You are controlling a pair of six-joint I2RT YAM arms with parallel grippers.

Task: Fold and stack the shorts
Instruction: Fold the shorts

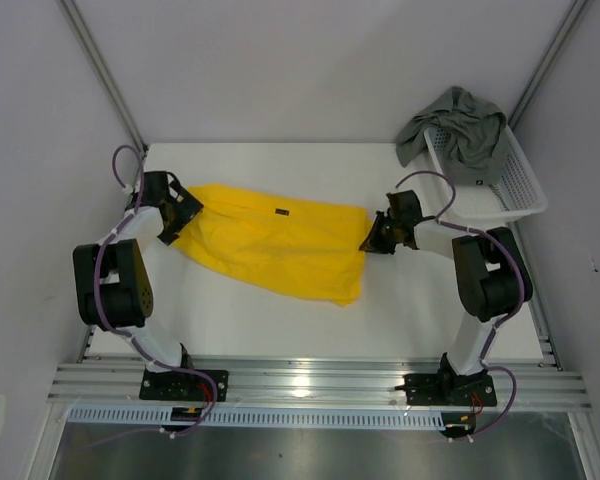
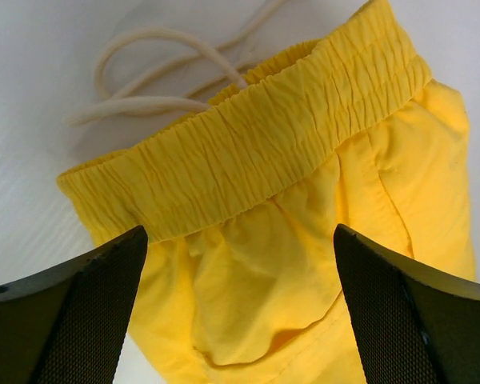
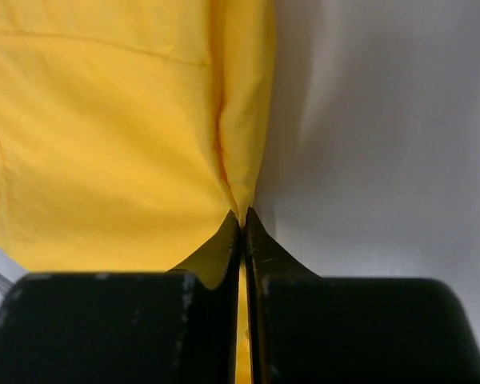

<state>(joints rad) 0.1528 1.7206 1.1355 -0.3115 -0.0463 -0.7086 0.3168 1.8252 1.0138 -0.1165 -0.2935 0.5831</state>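
Now: right gripper (image 3: 242, 214) clamped on yellow shorts (image 1: 280, 245) (leg end); left gripper (image 2: 240, 232) open above waistband (image 2: 256, 152).

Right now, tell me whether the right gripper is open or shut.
Shut. The right gripper has its fingers pressed together on the edge of the yellow shorts, cloth pinched between them.

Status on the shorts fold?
Left gripper open above waistband of yellow shorts. Right gripper shut on their opposite edge. Grey-green shorts draped over white mesh basket. Nothing blocking.
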